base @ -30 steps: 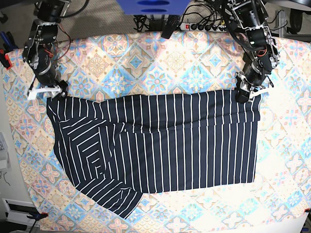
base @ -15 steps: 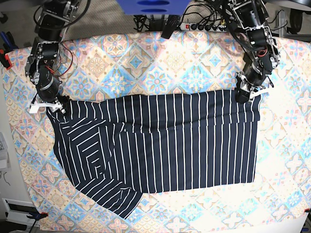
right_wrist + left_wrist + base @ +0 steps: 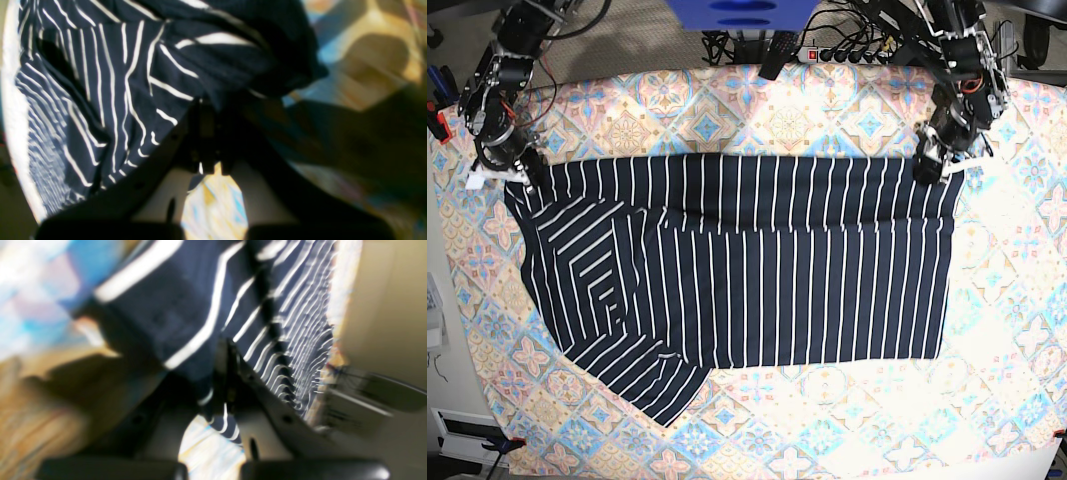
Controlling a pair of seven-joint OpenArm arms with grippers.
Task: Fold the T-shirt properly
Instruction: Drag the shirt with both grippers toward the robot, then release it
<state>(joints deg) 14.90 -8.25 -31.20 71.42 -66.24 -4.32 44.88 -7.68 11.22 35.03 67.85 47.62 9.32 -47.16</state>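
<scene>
Both arms reach down to the far corners of the dark navy white-striped cloth T-shirt (image 3: 747, 270): left gripper (image 3: 932, 172) and, apparently, right gripper (image 3: 507, 172) pinch its edge.

Matt dark cloth with thin white woven-looking stripes on the T-shirt (image 3: 757, 270), softly creased toward 9 o'clock. Printed pastel cloth, smooth and matt, over the counter (image 3: 827, 130). Dull black, hard-looking, perhaps metal or plastic, on the left gripper (image 3: 935, 168) and the right gripper (image 3: 505, 170).
</scene>
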